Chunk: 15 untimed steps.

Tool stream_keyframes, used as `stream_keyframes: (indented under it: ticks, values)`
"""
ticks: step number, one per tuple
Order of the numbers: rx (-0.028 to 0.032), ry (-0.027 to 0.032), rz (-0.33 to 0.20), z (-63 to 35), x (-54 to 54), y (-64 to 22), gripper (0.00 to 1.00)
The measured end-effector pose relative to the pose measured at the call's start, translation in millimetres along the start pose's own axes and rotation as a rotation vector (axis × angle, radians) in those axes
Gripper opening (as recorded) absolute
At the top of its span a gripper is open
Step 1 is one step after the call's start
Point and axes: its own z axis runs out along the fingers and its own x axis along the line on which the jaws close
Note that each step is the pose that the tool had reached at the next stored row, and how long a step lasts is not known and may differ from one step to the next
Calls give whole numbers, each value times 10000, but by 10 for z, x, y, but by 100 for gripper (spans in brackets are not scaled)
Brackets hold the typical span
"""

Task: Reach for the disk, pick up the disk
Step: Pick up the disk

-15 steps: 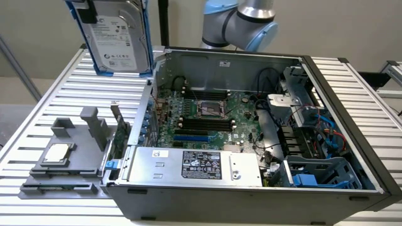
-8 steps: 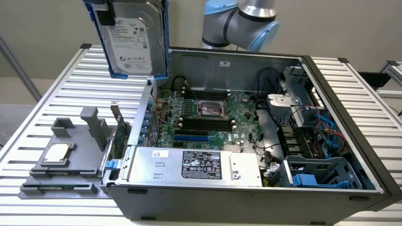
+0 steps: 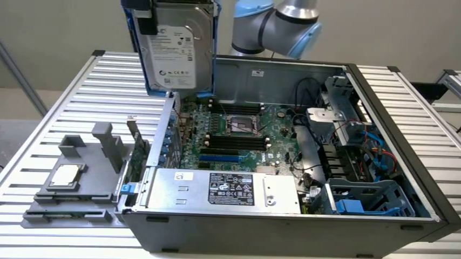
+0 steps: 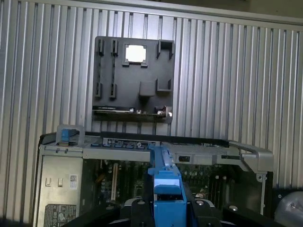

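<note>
The disk (image 3: 176,51), a silver-grey hard drive with a white label and blue side rails, hangs upright in the air above the back left corner of the open computer case (image 3: 403,162). My gripper (image 3: 148,16) is shut on its upper end, one black finger lying over the label side. In the wrist view the disk's blue rail (image 4: 165,182) runs edge-on between my gripper's (image 4: 169,213) black fingers, with the case below it.
The case lies open on a slatted metal table (image 3: 65,108), showing the motherboard (image 3: 238,135) and a long silver box with a black label (image 3: 223,189). A grey tray (image 3: 65,199) with a small square chip (image 3: 66,174) sits at the exterior view's left.
</note>
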Motion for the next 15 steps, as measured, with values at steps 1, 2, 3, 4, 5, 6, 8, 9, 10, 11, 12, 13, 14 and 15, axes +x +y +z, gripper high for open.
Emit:
stream_keyframes:
  ticks: [1,2,3,4,5,6,8,9,10,11,12,13,14,15]
  values:
    - [0,0,0,-2,18,-44,33]
    - [-1,1,1,-4,37,-90,33]
    - [0,0,1,-6,56,-133,33]
    - [1,-1,0,-7,74,-178,33]
    - [1,-2,1,-9,91,-219,33]
    - [0,0,1,-12,110,-266,33]
    - [-1,1,0,-16,147,-356,33]
    - [-1,1,2,-18,166,-400,33]
    - [0,1,0,-20,185,-446,33]
    - [0,0,0,-22,203,-488,33]
    - [0,0,1,-24,222,-534,33]
    - [-1,1,0,-26,241,-579,33]
    - [0,1,0,-28,260,-622,33]
    - [0,0,1,-30,278,-664,33]
